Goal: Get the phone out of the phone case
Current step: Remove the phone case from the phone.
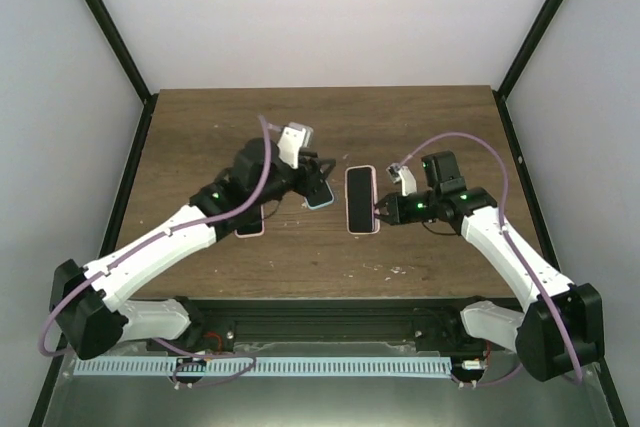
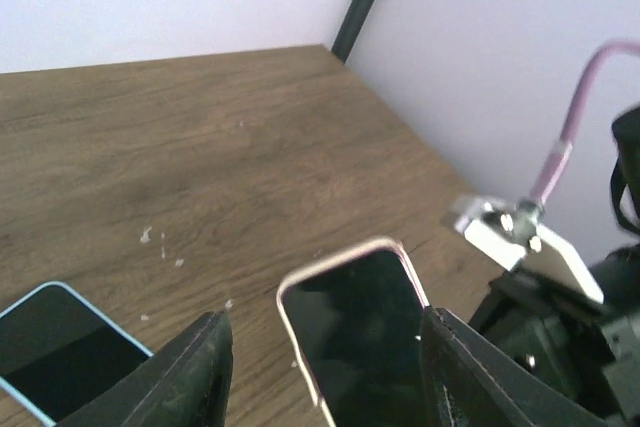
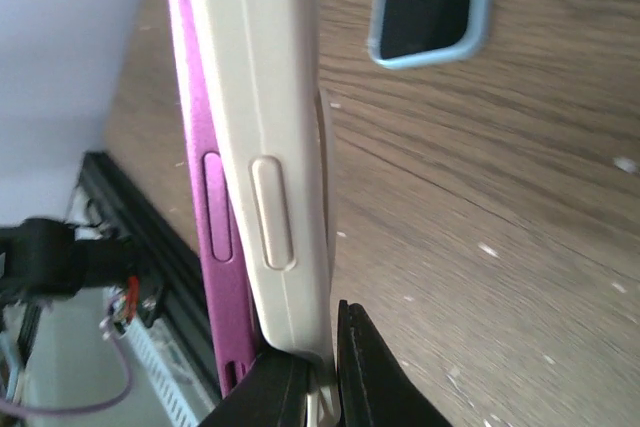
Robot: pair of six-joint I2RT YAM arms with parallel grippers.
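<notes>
Near the left side of the desk (image 1: 330, 112), a flat pink-edged thing (image 1: 250, 225) lies mostly hidden under the left arm; it may be another case, but too little of it shows to say.

Next comes the left gripper (image 2: 322, 347), reaching toward the middle of the desk. Its jaws are spread, and the dark fingers (image 2: 200, 372) grip nothing. Just by this gripper, a phone with a light blue rim (image 1: 319, 197) lies screen up.

Right of that, about midway between the side edges, is the phone (image 1: 361, 197), dark screen up, sitting in its pale phone case (image 3: 275, 147), long side running from the near edge toward the far one. The blue-rimmed phone is near it but apart.

The right gripper (image 3: 322, 372) comes in from the right and is pinched tight on the long right edge of the phone case, toward its near corner. Two side buttons show on that edge, with a magenta strip (image 3: 200, 197) just beside the pale rim. Whether that edge is lifted off the desk cannot be told.
</notes>
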